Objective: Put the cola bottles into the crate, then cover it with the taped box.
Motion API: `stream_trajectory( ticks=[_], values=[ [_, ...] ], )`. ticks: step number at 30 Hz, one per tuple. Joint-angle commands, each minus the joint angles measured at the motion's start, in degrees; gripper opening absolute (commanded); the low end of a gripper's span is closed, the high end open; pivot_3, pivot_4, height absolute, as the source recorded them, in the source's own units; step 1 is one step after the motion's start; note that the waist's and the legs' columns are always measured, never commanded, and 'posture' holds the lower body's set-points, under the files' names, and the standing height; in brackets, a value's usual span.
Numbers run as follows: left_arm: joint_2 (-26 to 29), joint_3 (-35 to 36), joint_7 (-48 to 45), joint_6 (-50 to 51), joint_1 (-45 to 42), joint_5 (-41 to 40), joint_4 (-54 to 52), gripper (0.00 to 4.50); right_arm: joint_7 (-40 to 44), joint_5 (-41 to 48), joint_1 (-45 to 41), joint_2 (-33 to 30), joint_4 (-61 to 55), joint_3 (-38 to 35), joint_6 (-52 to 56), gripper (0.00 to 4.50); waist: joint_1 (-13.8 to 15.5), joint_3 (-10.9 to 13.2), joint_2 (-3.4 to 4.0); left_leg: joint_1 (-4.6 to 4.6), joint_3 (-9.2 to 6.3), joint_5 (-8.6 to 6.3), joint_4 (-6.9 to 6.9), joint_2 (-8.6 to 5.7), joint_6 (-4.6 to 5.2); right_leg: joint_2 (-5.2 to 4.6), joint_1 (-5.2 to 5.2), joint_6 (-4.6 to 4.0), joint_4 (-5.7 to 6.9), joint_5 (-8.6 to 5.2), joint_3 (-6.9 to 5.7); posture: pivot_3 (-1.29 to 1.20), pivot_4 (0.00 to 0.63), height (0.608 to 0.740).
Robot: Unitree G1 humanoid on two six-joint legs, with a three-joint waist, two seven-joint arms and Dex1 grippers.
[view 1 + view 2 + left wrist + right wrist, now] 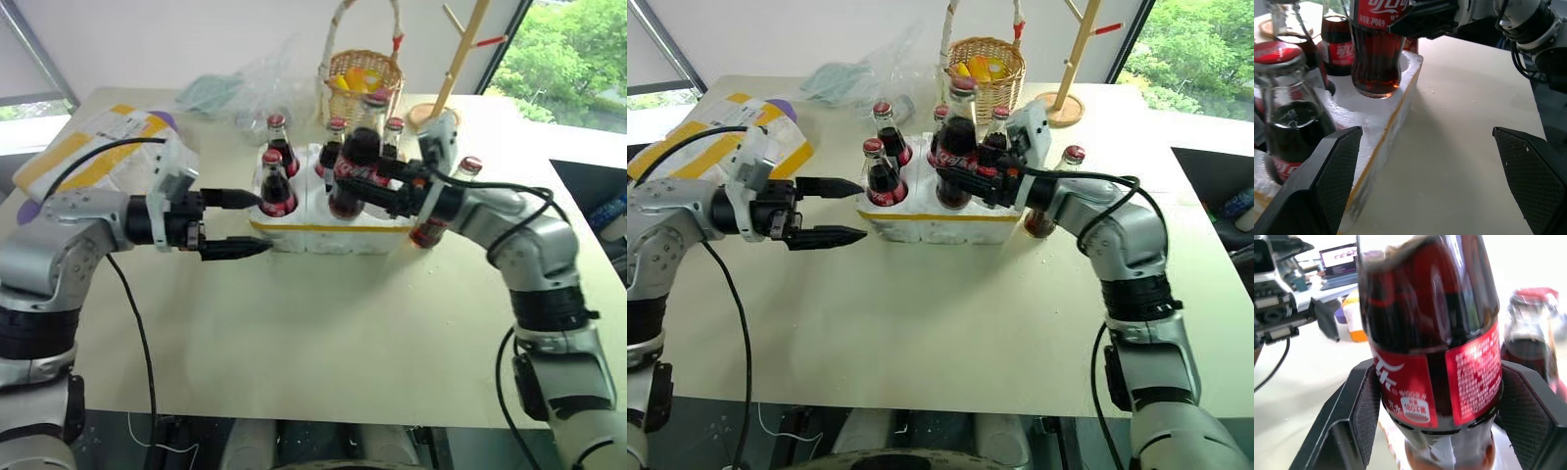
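Right tool (377,178), clamped on a cola bottle (355,157), hovers over the crate (333,225); a tilt risks toppling bottles at nine o'clock, where left tool (240,223) gapes apart

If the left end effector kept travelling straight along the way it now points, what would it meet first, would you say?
Most likely the crate: the open left end effector points at its near end, below a seated cola bottle. Depth is unclear.

Cola bottles (353,171): glossy glass. Crate (333,235): matt, grainy white foam. Counter (323,333): smooth, matt. Basket (359,83): woven wicker.
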Motion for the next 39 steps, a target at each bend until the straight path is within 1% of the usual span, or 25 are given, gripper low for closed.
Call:
stream_trajectory(
  ticks=[1, 7, 13, 19, 25, 30, 32, 34, 39],
  values=[
    [1.19, 4.07, 2.29, 0.53, 1.19, -2.40, -3.42, 4.50, 2.49, -4.68, -0.70, 1.30, 2.78, 1.87, -3.28, 2.84, -0.05, 0.00, 0.00, 0.03, 0.00, 0.00, 0.00, 0.00, 0.00, 0.00, 0.01, 0.00, 0.01, 0.00, 0.00, 0.00, 0.150, 0.740],
    [1.57, 5.44, 4.43, 0.46, 4.19, -3.61, -5.68, 4.50, 4.99, -7.45, -1.10, 5.39, 5.66, 3.11, -5.17, 2.84, -0.32, -0.01, -0.01, 0.36, 0.01, 0.00, 0.00, 0.00, 0.00, -0.01, 0.32, -0.01, 0.05, 0.01, 0.00, 0.00, 0.150, 0.740],
    [1.82, 5.63, 5.59, 0.30, 5.08, -4.59, -6.45, 4.50, 2.12, -11.78, -6.59, 10.50, 15.87, 0.73, -9.60, 2.84, -0.81, -0.01, -0.01, 0.39, 0.01, 0.00, -0.01, 0.05, -0.01, 0.03, 0.27, -0.02, 0.15, 0.01, 0.00, 0.00, 0.150, 0.740],
    [2.13, 5.58, 6.13, 0.04, 5.31, -5.29, -6.42, 4.50, 1.50, -13.80, -8.59, 12.28, 21.17, -0.90, -11.08, 2.84, -0.58, 0.02, 0.04, 0.25, 0.05, 0.01, -0.01, -0.02, -0.02, -0.07, 0.14, -0.02, 0.14, 0.01, 0.01, 0.00, 0.150, 0.740],
    [2.18, 5.47, 6.19, -0.02, 5.48, -5.37, -6.46, 4.50, 2.74, -14.26, -5.36, 11.45, 18.58, -0.12, -8.85, 2.84, -0.58, 0.02, 0.04, 0.29, 0.04, 0.02, -0.01, -0.01, -0.04, -0.06, 0.14, -0.03, 0.22, 0.02, 0.01, 0.00, 0.150, 0.740],
    [1.58, 4.84, 6.85, -0.55, 4.44, -4.65, -5.37, 4.50, 4.13, -12.60, -0.64, 9.79, 11.18, -0.17, -4.85, 2.84, -0.05, 0.02, 0.03, 0.28, 0.03, 0.02, -0.03, -0.02, -0.04, -0.07, 0.14, -0.03, 0.20, 0.02, 0.01, 0.00, 0.150, 0.740],
    [1.35, 4.52, 7.10, -0.75, 4.10, -4.53, -5.07, 4.50, 4.20, -11.98, 0.52, 9.36, 8.85, -0.63, -2.98, 3.87, 0.05, 0.02, 0.03, 0.27, 0.03, 0.02, -0.04, -0.02, -0.04, -0.07, 0.15, -0.03, 0.14, 0.02, 0.01, 0.00, 0.150, 0.740],
    [1.13, 4.17, 7.24, -0.96, 3.82, -4.43, -4.80, 4.50, 4.20, -11.93, 1.23, 9.04, 7.07, -0.92, -2.02, 4.41, -0.01, 0.01, 0.03, 0.27, 0.03, 0.02, -0.05, -0.03, -0.04, -0.08, 0.16, -0.03, 0.13, 0.02, 0.01, 0.00, 0.150, 0.740],
    [0.59, 3.15, 7.10, -1.33, 2.89, -4.21, -4.20, 4.50, 3.06, -12.51, 1.65, 8.14, 4.26, -1.56, -1.24, 4.41, -0.27, 0.02, 0.03, 0.27, 0.03, 0.02, -0.06, -0.02, -0.04, -0.04, 0.15, -0.03, 0.13, 0.02, 0.01, 0.00, 0.150, 0.740]
  ],
)
